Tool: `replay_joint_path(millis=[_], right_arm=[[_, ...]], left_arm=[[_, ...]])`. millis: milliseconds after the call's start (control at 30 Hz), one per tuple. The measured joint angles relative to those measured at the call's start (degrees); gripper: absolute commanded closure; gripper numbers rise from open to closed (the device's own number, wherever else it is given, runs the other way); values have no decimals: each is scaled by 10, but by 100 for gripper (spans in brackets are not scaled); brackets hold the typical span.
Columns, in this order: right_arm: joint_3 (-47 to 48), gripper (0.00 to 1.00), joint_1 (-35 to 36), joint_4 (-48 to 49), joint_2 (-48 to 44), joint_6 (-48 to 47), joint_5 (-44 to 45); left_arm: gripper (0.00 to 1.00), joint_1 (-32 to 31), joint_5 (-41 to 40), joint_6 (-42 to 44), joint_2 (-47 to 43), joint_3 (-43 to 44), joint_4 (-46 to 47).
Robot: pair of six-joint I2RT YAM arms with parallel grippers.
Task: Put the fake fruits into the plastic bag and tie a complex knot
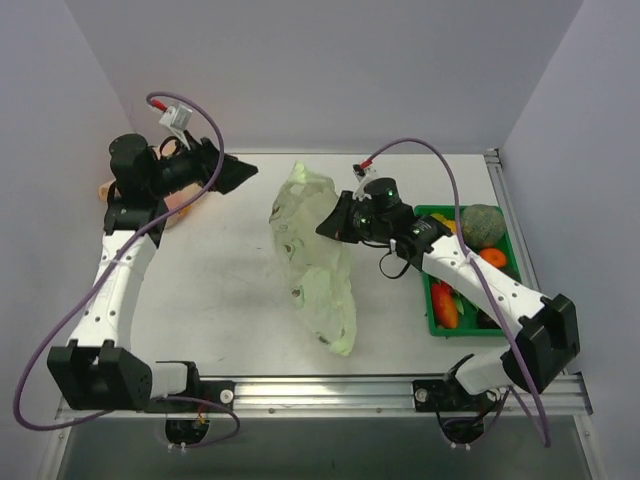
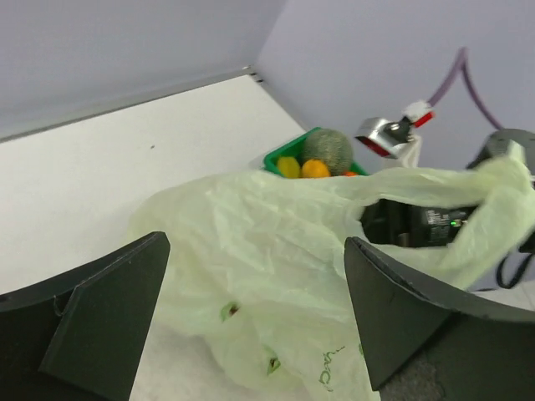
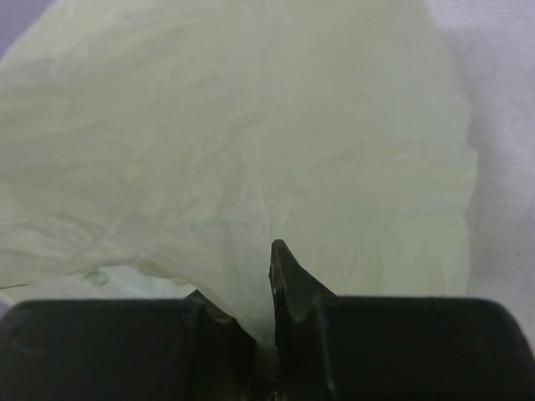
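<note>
The pale green plastic bag [image 1: 315, 255] lies along the middle of the table, its far end lifted. My right gripper [image 1: 333, 222] is shut on the bag's edge [image 3: 251, 251], film pinched between the jaws. My left gripper [image 1: 238, 172] is open and empty at the far left, apart from the bag [image 2: 267, 251], which it faces. The fake fruits [image 1: 470, 270] sit in a green tray [image 1: 432, 322] at the right: a dark green round one [image 1: 483, 224], an orange [image 1: 492, 257] and a red-orange piece [image 1: 446, 307]. Some show in the left wrist view [image 2: 315, 160].
A peach-coloured thing [image 1: 178, 208] lies under the left arm at the table's far left. The table's metal rail [image 1: 330, 390] runs along the near edge. White walls close in behind and at both sides.
</note>
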Motion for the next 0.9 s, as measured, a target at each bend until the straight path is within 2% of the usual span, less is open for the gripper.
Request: replay_joint_path(millis=[167, 333, 467, 667, 900], right_arm=[[-21, 100, 2, 7, -40, 90, -5], [-26, 100, 0, 19, -11, 163, -10], [-24, 100, -4, 26, 12, 192, -20], [-5, 100, -13, 33, 19, 217, -28], [-2, 100, -15, 44, 24, 233, -35]], left_arm=[[3, -4, -95, 89, -87, 0, -204], [3, -4, -136, 116, -193, -85, -295], [3, -4, -126, 130, -258, -180, -339], [3, -20, -50, 113, -296, -299, -318], [3, -92, -31, 81, -287, -343, -201]])
